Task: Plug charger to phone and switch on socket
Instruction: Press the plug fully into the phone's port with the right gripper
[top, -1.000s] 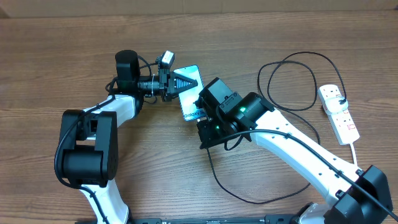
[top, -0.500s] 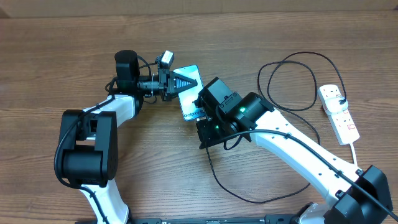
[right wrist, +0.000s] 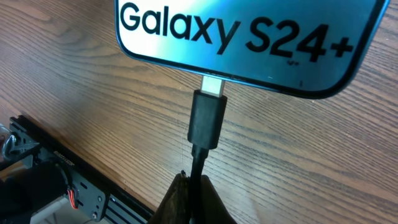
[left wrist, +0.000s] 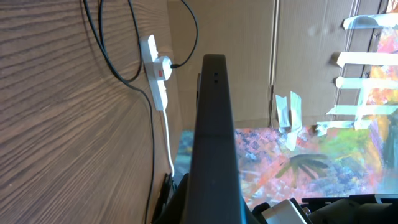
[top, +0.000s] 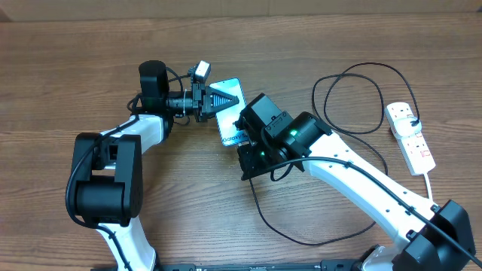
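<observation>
My right fingers (right wrist: 179, 200) are clenched on the thin black cable of the charger (right wrist: 198, 163), just behind its connector (right wrist: 206, 118). The connector points straight at the bottom edge of the phone (right wrist: 186, 46), and its short metal tip meets the port there. I cannot tell how deep it sits. The light blue screen reads "Galaxy S24+" in large black letters, running along the end nearest me.

From overhead, the phone (top: 234, 89) is held up above the wooden surface (top: 60, 68) between my two arms. My right wrist covers its lower end. My left fingers (top: 223, 98) are closed on the phone, and their tip lies over the upper part of the screen. In my left wrist view the phone shows edge-on as one black bar.

The socket (top: 410, 137) sits well apart at the far right of the surface, its thick white cord (top: 431, 184) trailing toward the near edge. A white plug (top: 406, 126) sits in one outlet, and the charger (top: 354, 129) loops away from it in wide coils. A red switch (left wrist: 160, 73) shows on the strip. No writing on the socket is legible.
</observation>
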Tool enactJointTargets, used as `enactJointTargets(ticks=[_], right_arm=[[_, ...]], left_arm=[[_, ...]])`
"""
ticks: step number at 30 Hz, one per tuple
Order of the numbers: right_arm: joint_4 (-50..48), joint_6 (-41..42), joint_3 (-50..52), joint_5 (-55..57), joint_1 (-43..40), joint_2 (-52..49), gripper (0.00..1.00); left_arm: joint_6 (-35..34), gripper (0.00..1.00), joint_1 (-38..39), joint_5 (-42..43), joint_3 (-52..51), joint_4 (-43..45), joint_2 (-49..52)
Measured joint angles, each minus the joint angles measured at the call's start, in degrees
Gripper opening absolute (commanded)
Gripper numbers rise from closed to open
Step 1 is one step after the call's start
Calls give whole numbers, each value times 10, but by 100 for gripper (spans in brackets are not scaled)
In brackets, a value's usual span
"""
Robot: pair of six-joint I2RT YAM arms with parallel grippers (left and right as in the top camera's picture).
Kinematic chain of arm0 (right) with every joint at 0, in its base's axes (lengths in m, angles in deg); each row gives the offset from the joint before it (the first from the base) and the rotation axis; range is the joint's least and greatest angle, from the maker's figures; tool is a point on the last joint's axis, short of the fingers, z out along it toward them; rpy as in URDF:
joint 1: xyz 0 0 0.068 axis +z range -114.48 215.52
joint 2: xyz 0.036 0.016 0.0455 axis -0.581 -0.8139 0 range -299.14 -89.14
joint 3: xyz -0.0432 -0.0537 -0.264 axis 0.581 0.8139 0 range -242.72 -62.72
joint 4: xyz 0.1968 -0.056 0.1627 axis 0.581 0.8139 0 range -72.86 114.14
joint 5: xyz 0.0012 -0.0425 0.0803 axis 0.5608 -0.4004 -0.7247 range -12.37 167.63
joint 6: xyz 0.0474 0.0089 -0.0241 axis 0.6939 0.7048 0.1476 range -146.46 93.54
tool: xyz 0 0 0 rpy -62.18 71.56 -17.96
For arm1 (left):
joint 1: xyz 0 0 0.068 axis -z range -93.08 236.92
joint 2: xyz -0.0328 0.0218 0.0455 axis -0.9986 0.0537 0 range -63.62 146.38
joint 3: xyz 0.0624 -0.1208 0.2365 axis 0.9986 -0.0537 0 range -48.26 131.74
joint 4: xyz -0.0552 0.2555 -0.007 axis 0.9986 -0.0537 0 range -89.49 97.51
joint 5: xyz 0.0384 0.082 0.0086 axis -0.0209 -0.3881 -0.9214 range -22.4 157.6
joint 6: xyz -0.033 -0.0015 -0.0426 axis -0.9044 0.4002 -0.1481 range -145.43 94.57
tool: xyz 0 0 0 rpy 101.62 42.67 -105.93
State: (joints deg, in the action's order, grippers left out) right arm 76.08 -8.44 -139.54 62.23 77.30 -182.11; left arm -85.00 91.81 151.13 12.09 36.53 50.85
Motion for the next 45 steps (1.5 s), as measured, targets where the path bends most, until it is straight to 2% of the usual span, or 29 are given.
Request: enactJointTargets(ticks=[29,32,36,39,45], right_arm=[[-48,0,2,56,4,0,5],[-60,0,2,61,4,0,12],[-64,3,2,71,3,0,32],[-64,2,2,79,3,0,41],[-64,1,2,83,3,0,46]], left_arm=[[14,4,-3,-8,1,0,0],[16,4,-5,-6,2,-1,0],[17,4,-2,1,2,-3,0],[17,4,0,3,2,-7,0],[10,4,0,-4,2,-16,0]])
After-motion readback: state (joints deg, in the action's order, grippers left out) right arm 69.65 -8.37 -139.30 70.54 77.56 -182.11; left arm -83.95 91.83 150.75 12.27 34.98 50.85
